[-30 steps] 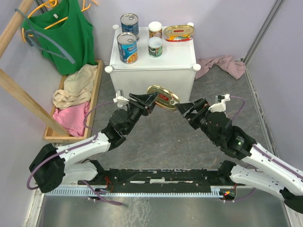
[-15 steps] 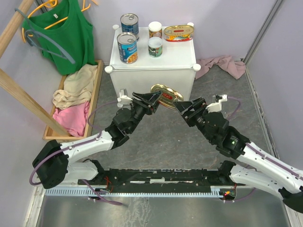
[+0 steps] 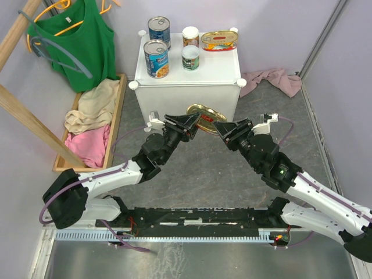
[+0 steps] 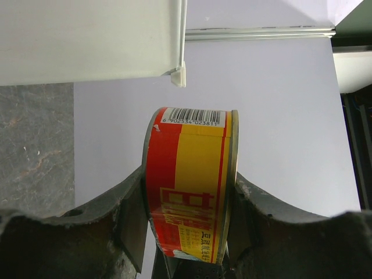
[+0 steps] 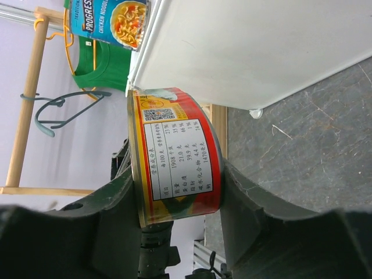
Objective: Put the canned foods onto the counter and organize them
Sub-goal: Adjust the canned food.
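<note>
A flat oval gold tin with a red and yellow label hangs in the air in front of the counter. My left gripper is shut on its two flat faces. My right gripper comes from the other side, and its fingers press on both faces of the same tin. On the counter top stand two tall blue-labelled cans, two small white-topped cans and a second oval tin.
A wooden tray of folded clothes lies left of the counter, below a green top on a hanger and a slanted wooden rail. A pink cloth lies on the floor at the right, by the wall.
My right gripper has moved left to the tin and narrowed its jaws onto it. The left gripper has carried the tin slightly to the right, keeping its hold.
</note>
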{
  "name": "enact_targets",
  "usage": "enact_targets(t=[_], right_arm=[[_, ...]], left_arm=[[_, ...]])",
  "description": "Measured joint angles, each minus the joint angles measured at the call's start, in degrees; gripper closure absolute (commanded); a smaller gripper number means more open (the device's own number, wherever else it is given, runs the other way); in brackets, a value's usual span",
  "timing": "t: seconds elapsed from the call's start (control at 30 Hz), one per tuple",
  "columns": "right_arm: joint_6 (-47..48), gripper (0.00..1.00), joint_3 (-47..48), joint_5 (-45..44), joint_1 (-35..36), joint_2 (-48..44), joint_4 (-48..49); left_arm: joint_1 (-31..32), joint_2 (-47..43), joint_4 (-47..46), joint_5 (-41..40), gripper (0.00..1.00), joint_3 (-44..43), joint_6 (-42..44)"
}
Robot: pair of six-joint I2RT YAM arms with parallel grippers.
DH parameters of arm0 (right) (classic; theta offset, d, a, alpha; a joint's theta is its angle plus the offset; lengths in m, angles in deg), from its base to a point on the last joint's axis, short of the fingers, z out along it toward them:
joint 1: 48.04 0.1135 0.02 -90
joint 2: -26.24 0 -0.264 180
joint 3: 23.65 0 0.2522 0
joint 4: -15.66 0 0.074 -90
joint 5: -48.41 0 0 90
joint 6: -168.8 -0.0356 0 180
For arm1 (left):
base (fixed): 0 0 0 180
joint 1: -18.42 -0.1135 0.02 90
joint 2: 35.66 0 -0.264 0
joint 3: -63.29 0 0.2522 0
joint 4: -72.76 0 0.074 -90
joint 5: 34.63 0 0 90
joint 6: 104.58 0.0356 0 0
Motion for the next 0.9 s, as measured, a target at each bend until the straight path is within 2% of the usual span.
enact_targets(t=[0.07, 0.2, 0.27, 0.4, 0.5, 0.6, 0.77, 0.9], right_arm=[[0.0, 0.73, -0.1, 0.3, -0.2, 0.1, 0.4], [-0.1, 0.77, -0.3, 0.7, -0.5, 0.1, 0.7], [-0.2, 0.82, -0.4, 1.0, -0.7, 0.1, 0.8], [-0.4, 0.92, -0.7, 1.6, -1.0, -0.3, 0.9], [-0.5, 0.98, -0.9, 2.1, -1.3, -0.8, 1.0], [-0.4, 0.99, -0.9, 2.8, -1.6, -0.9, 1.0], [-0.8, 0.99, -0.8, 5.1, -2.9, -0.9, 1.2], [-1.0, 0.99, -0.6, 6.8, -3.9, -0.9, 1.4]], left_arm=[[0.0, 0.0, 0.0, -0.1, 0.97, 0.0, 0.0], [0.0, 0.3, -0.2, -0.2, 0.97, 0.0, 0.0], [0.1, 0.3, -0.2, -0.4, 0.93, 0.0, 0.0], [0.2, 0.3, -0.3, -0.7, 0.76, 0.0, 0.0], [0.4, 0.3, -0.4, -1.0, 0.57, 0.0, 0.1], [0.4, 0.3, -0.6, -1.0, 0.42, 0.0, 0.4], [0.5, -0.6, -1.4, -0.9, 0.26, 0.1, 0.8], [0.5, -1.7, -1.9, -0.9, 0.21, 0.1, 0.9]])
